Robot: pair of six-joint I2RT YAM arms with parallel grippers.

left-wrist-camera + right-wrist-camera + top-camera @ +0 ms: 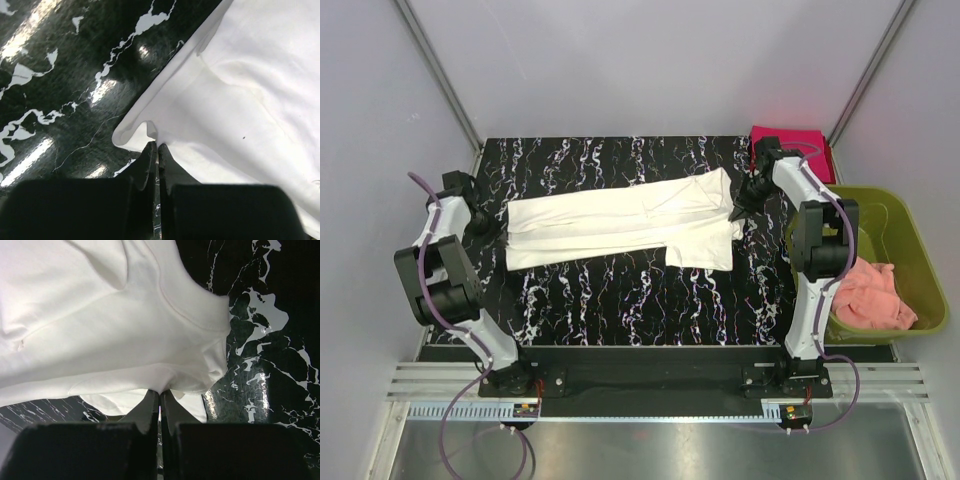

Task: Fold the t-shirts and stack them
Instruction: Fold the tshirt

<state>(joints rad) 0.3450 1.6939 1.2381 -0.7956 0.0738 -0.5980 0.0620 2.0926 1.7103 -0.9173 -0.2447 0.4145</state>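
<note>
Black, white-veined counter (620,300) is carrying the cream-white t-shirt (620,225). The shirt is lying as a long band across the middle, running from my left side to my right, with one end under each arm. An olive bin (910,215) is sitting off the right edge with a pink cloth (870,295) in it. The magenta-red t-shirt (798,140) is lying folded at the far right corner, just beyond the white band's right end.

Step in hand, as I am judging it: I am laying the shirt's long edge over its body for a lengthwise fold. To do it well:
- I am aiming to lower both ends together and level, so the band is not twisting.
- I am holding tension light, so the lengthwise folds are not sliding open.
- I am planning to lay the long edge down along the shirt before letting go.

Risk: under-layers may be slipping out of the pinch. I cannot tell how many layers each pinch is taking.

My left end effector (156,146) is pinching fully closed on a small pucker at the white shirt's edge, low over the counter. My right end effector (160,394) is likewise clamping closed on the shirt's edge. Cloth is bunching above its tips and a lower layer is showing just beneath.
</note>
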